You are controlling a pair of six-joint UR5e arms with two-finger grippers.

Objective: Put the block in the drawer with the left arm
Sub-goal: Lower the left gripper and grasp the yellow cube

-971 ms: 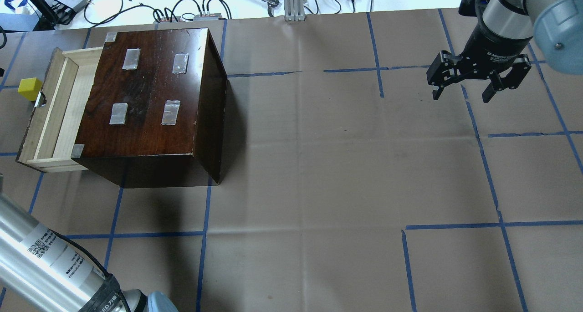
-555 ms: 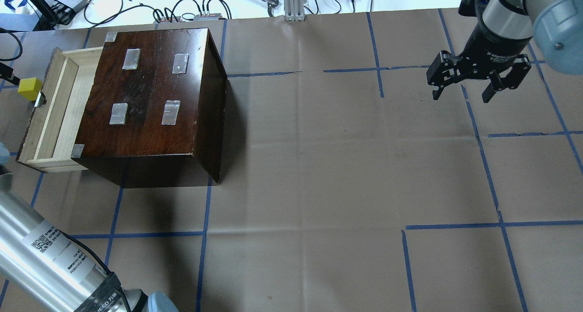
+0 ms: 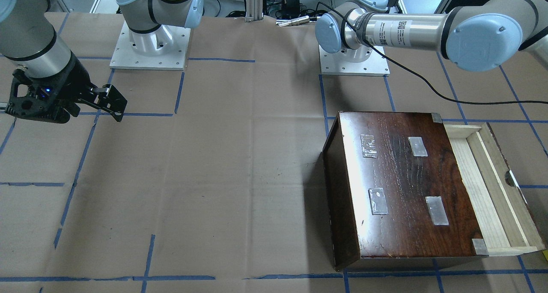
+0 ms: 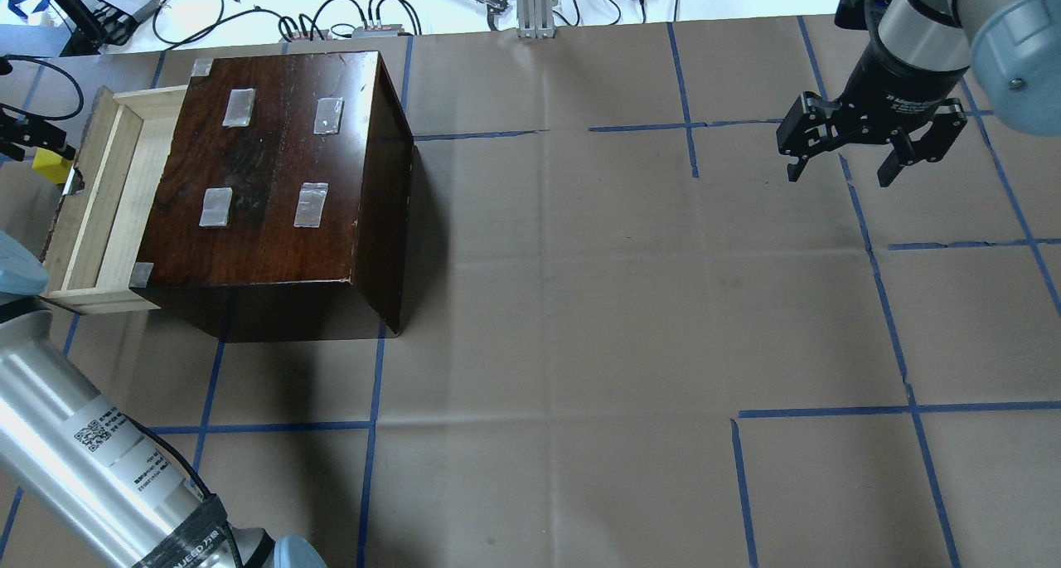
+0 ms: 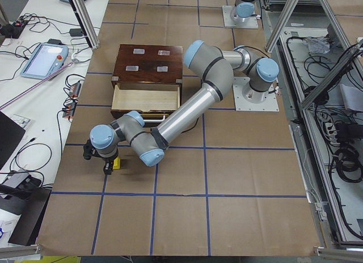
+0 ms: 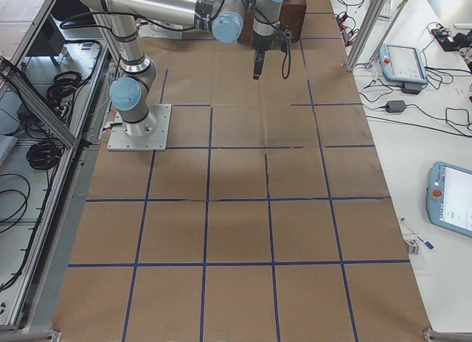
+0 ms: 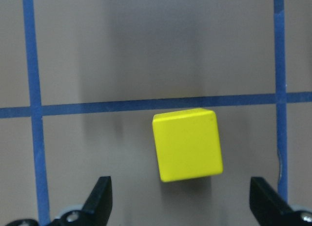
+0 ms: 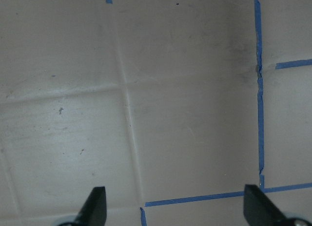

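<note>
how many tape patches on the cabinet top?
6 on the cabinet top: a grid of four patches, plus two corner patches beside the drawer. None looks hidden.

Robotics lab, probably: table [image 6: 236, 209] papered brown, blue tape grid [image 4: 912, 410], aluminium frame post [image 4: 535, 4], teach pendant [image 6: 451, 198], cable bundles [image 5: 343, 161], bolted arm base plate [image 3: 124, 61].

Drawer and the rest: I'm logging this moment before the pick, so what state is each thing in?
drawer: pulled out, nothing in the part that shows.
block: on the table outside the drawer, not gripped.
left gripper: open, jaws spread wider than the block, nothing held.
right gripper: open, holding nothing, far from the drawer.
</note>
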